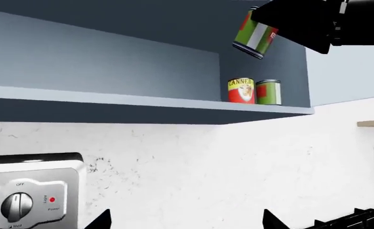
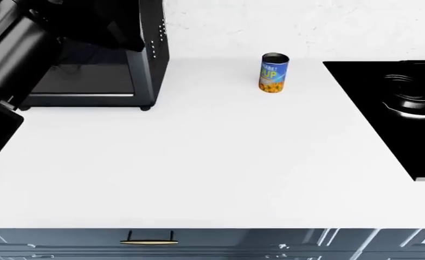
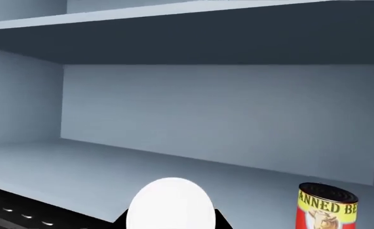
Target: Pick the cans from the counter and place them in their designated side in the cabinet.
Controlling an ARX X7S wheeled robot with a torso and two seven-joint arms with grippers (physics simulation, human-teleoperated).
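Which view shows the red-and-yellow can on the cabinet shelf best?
The left wrist view: the whole red-and-yellow can stands on the shelf beside a green can. The right wrist view crops it at the frame edge; the head view misses it.

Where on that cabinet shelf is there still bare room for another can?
The shelf is bare from its far side wall up to the red-and-yellow can. It is crowded only at the other end, where that can and a green can stand side by side.

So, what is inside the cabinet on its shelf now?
On the cabinet shelf stand two cans at one end: a red-and-yellow can and a green can. The rest of the visible shelf is bare. Another green-labelled can hangs above, held.
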